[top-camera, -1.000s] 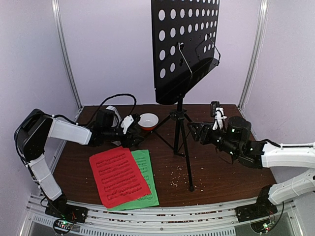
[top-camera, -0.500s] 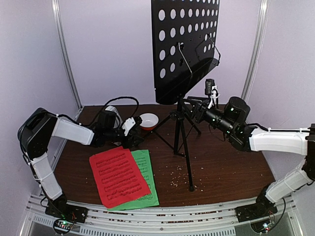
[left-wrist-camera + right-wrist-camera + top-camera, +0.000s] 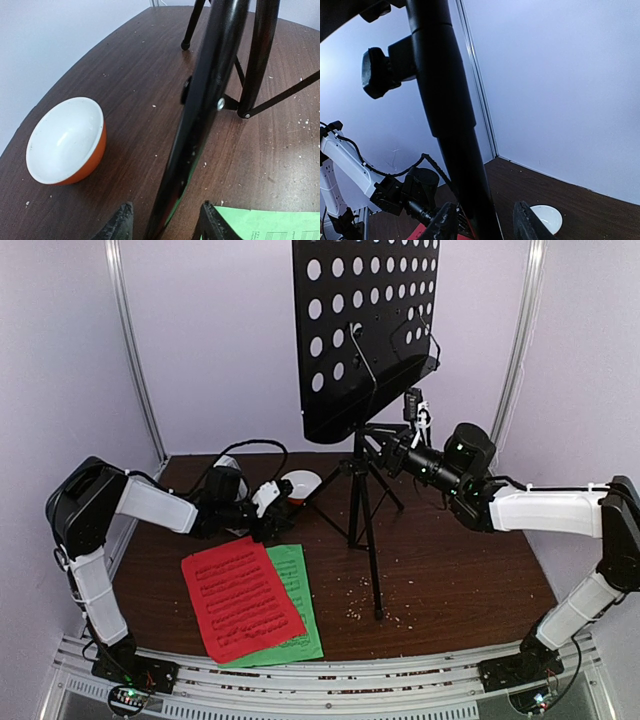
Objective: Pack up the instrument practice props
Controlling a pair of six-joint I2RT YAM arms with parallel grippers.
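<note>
Nothing packed yet: music stand (image 3: 375,390) erect, pages (image 3: 240,600) flat on bench (image 3: 470,570); left gripper (image 3: 162,222) and right gripper (image 3: 480,220), jaws spread, straddle its leg (image 3: 200,110) and pole (image 3: 450,100).

I see the tall black music stand (image 3: 360,502) standing on the surface on its three spread legs. Its perforated desk (image 3: 350,350) is high up, leaning back, with rows of round holes through it. Left of the stand's front foot, the red page (image 3: 242,598) lies flat and overlaps the green page (image 3: 296,585). The green page's right strip and bottom edge show from beneath.
</note>
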